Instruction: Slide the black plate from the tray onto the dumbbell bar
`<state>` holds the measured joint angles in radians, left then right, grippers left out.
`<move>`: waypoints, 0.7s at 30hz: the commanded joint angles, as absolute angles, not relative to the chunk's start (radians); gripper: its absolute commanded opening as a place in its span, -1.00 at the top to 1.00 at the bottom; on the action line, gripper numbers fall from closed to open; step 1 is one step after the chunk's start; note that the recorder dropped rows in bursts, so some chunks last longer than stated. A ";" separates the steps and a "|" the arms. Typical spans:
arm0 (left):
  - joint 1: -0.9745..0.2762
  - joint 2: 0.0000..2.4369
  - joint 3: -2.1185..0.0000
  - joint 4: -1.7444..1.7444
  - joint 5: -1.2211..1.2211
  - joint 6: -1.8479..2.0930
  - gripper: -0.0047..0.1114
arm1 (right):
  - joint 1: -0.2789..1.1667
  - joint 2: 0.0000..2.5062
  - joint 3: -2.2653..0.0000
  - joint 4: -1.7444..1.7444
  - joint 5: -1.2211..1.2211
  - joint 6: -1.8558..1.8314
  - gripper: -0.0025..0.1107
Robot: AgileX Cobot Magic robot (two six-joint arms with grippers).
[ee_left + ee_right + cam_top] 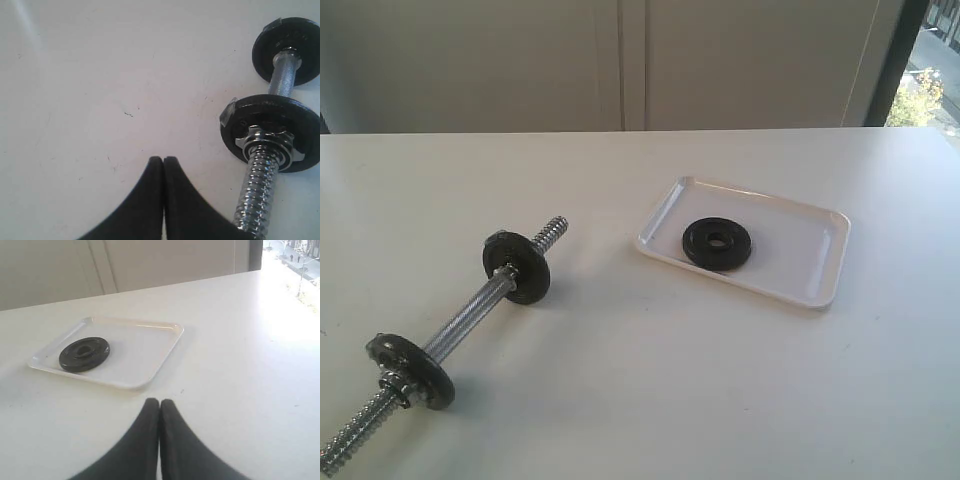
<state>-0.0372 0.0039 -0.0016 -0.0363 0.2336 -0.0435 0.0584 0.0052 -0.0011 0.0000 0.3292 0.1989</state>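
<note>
The black plate (718, 243) is a small round disc, matte and evenly dark, with a round hole through its centre and a raised ring around its outer edge. It lies flat inside the tray (807, 262), in the tray's left half as the exterior view shows it, close to the rim nearest that camera and well clear of the right end. The tray is white plastic, rectangular with rounded corners and a low upturned rim, and it sits at a slight angle on the white counter (670, 380). Well apart from it, on the left of the counter, the dumbbell bar (470, 318) lies diagonally: a chrome rod with coarse thread at both ends and a knurled middle. Two discs sit on it. The far disc (517, 267) stands next to the bare threaded end nearer the tray. The near disc (412, 372) looks greyer and scuffed, and a chrome star-shaped collar (272, 145) is threaded up against it. My left claw (163, 159) hangs above bare counter just beside the bar's collared end, its two black fingers pressed together with nothing between them. My right claw (159, 401) is likewise pinched fully closed and empty, poised over the counter short of the tray, with tray and plate lying ahead of it and apart from it.
</note>
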 commanded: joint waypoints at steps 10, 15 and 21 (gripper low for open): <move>-0.046 0.000 0.000 -0.042 0.233 -0.046 0.92 | 0.050 0.000 0.000 0.000 0.316 0.200 0.96; -0.046 0.000 0.000 -0.036 0.233 -0.046 0.92 | 0.050 0.000 0.000 0.000 0.316 0.200 0.96; -0.046 0.000 0.000 -0.036 0.233 -0.046 0.92 | 0.050 0.000 0.000 0.000 0.351 0.175 0.96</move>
<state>-0.0372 0.0039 -0.0016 -0.0339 0.2336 -0.0435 0.0584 0.0052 -0.0011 0.0000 0.3343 0.1925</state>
